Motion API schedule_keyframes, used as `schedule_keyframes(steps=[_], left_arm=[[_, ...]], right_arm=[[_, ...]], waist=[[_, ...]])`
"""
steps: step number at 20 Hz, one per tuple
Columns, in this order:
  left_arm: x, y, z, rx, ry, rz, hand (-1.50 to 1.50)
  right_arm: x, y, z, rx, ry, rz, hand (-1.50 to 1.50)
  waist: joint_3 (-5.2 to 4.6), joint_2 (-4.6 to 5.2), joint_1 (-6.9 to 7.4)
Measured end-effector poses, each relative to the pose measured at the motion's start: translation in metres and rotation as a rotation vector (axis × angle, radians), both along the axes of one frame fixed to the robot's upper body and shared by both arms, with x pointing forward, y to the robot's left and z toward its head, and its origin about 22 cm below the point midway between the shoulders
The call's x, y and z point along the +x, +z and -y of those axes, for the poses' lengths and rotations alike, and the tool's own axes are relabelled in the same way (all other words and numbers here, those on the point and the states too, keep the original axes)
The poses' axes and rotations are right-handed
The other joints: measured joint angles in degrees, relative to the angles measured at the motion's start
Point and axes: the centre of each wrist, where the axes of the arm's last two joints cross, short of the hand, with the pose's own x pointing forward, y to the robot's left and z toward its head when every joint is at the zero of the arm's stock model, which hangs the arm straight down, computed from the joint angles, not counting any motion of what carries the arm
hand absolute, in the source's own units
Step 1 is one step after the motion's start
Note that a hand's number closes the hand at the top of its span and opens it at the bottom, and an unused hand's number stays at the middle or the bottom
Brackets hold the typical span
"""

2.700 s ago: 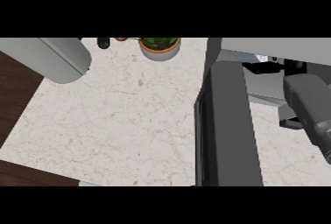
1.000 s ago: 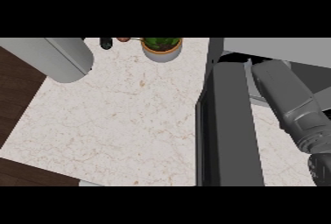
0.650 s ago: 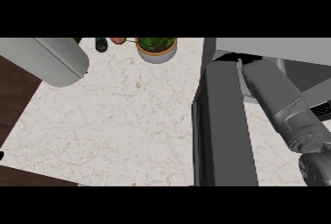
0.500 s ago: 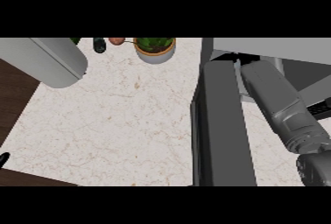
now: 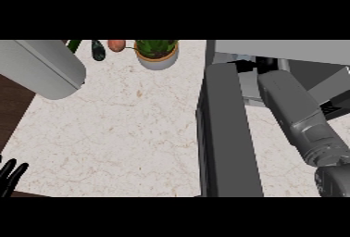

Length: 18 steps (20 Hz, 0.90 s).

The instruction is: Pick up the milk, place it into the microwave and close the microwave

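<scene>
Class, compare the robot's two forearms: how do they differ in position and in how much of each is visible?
The left forearm is out of view; the right forearm reaches toward the microwave. The left hand shows straight black fingers at the lower left edge; the right forearm's hand is hidden. The right forearm is grey.

One potted plant (image 5: pixel 156 53) stands at the far edge of the counter (image 5: pixel 116 129). Left of the plant lie one reddish round item (image 5: pixel 116 44) and two dark green elongated items (image 5: pixel 98 50). Right of the plant stands one microwave (image 5: pixel 273 51) with one open door (image 5: pixel 229 134). One grey forearm shows.
</scene>
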Motion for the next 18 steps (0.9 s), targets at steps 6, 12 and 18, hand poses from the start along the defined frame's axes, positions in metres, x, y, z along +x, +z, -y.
schedule_keyframes(steps=[6,12,18], left_arm=[[0.004,-0.01,0.016,-0.023,-0.087,-0.006,-1.5],[0.013,-0.026,0.032,-0.016,-0.21,-0.05,-1.5],[0.023,-0.043,0.044,0.025,-0.298,-0.087,-1.5]], right_arm=[[-0.008,-0.015,0.024,0.082,0.061,-0.027,-1.5],[-0.022,-0.043,0.032,0.247,0.214,-0.081,-1.5],[-0.044,-0.079,0.034,0.426,0.327,-0.128,-1.5]], waist=[[-0.02,-0.83,-1.78],[-0.07,-1.63,-3.73],[-0.15,-2.54,-5.4]])
